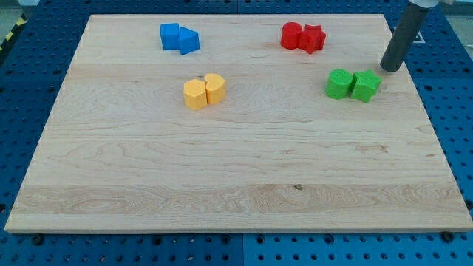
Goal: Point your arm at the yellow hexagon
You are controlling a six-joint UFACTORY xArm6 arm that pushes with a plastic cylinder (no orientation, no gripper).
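Observation:
The yellow hexagon [195,94] sits on the wooden board [236,177], left of centre, touching a second yellow block [215,87] on its right. My tip [389,69] rests on the board near the view's right edge, just up and right of the green blocks. It is far to the right of the yellow hexagon and slightly higher in the view. The dark rod rises from the tip toward the view's top right.
Two green blocks [352,84] lie together just left of the tip. Two red blocks [303,37] lie near the view's top, right of centre. Two blue blocks [179,38] lie at the top left. A blue pegboard surface [451,111] surrounds the board.

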